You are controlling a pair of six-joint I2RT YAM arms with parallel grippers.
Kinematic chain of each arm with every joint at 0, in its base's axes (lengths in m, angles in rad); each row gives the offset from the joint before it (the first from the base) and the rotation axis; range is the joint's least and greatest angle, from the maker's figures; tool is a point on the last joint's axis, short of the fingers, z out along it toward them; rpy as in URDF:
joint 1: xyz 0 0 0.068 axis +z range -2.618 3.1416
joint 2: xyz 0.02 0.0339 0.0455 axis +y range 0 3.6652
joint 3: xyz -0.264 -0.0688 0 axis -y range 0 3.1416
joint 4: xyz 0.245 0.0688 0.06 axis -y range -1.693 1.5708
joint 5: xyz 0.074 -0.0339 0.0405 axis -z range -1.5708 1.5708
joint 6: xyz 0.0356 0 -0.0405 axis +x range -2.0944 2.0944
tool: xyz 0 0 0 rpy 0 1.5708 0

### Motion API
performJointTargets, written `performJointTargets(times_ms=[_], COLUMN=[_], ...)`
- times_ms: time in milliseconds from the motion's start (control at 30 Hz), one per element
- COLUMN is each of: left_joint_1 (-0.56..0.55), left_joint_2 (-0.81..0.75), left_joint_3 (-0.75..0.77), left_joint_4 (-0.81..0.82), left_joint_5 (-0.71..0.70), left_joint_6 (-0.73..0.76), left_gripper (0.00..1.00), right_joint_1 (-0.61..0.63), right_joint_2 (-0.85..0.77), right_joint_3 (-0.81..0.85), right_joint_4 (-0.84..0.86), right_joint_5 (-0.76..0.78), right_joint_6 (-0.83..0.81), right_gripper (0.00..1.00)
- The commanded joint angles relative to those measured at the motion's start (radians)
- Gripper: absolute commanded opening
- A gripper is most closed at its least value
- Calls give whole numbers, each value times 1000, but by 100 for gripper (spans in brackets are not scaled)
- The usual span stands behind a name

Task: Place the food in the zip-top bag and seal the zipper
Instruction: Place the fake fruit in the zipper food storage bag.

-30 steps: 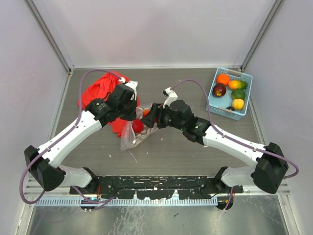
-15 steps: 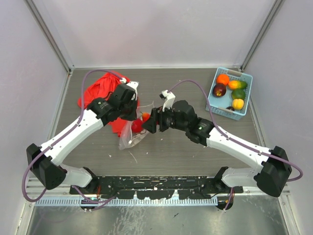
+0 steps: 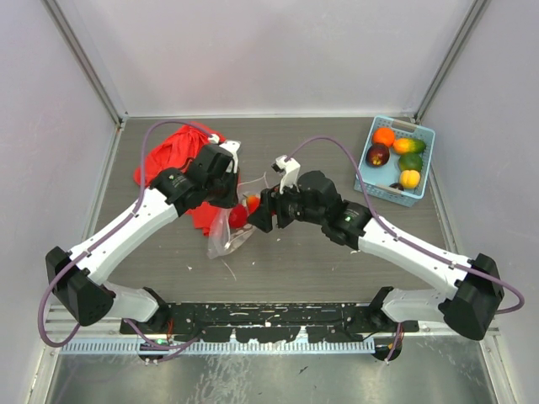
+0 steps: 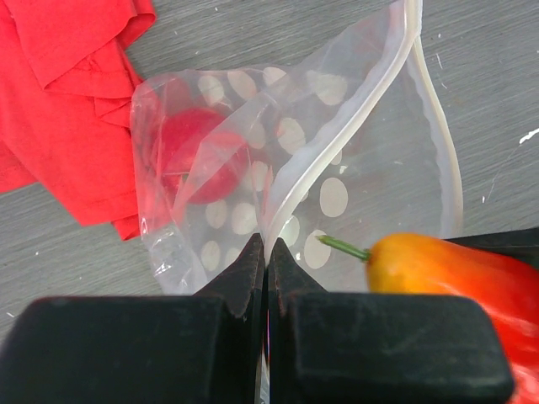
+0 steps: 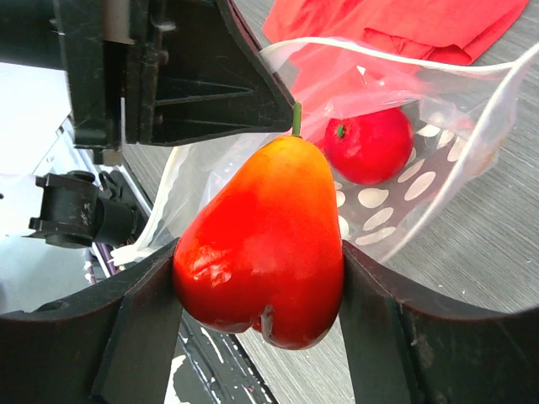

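The clear dotted zip-top bag [image 3: 226, 236] lies on the table in front of the red cloth, its mouth held up and open. My left gripper [image 4: 266, 252] is shut on one lip of the bag [image 4: 337, 168], just below the whitish zipper [image 4: 408, 50]. A round red fruit [image 4: 195, 153] rests inside the bag. My right gripper [image 5: 261, 278] is shut on a glossy red-orange pear-shaped fruit [image 5: 265, 240], stem towards the bag's mouth. That fruit [image 4: 459, 269] hangs right at the opening. In the top view the right gripper [image 3: 259, 212] meets the left gripper [image 3: 229, 190] over the bag.
A crumpled red cloth [image 3: 173, 156] lies behind and left of the bag. A light blue basket [image 3: 392, 194] at the far right holds several more fruits, among them an orange one [image 3: 384, 136] and a dark purple one [image 3: 377, 155]. Grey walls enclose the table.
My right gripper has carried the red-orange fruit a little nearer, up to the bag's mouth. The left gripper has held its grip on the bag's lip.
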Motion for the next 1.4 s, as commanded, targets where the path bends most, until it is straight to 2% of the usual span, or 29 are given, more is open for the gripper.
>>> performJointTargets(times_ms=[0, 233, 467, 733, 933, 1167, 1367], left_joint_1=[4, 6, 5, 5, 5, 5, 4], left_joint_2=[-13, -16, -15, -14, -13, -12, -13], left_joint_3=[8, 8, 8, 7, 9, 9, 9], left_joint_4=[54, 55, 55, 55, 53, 51, 52], left_joint_5=[40, 39, 39, 36, 36, 38, 37], left_joint_6=[6, 7, 5, 5, 5, 5, 5], left_gripper=[0, 0, 0, 0, 0, 0, 0], right_joint_1=[4, 4, 4, 4, 4, 4, 4], right_joint_2=[43, 133, 194, 233, 239, 225, 180], right_joint_3=[78, 144, 165, 177, 177, 199, 250], right_joint_4=[22, -63, -103, -99, -93, -119, -206], right_joint_5=[-44, -32, -67, -117, -136, -142, -65], right_joint_6=[-28, -23, 6, 32, 43, 30, -33], right_gripper=[52, 52, 56, 68, 80, 83, 84])
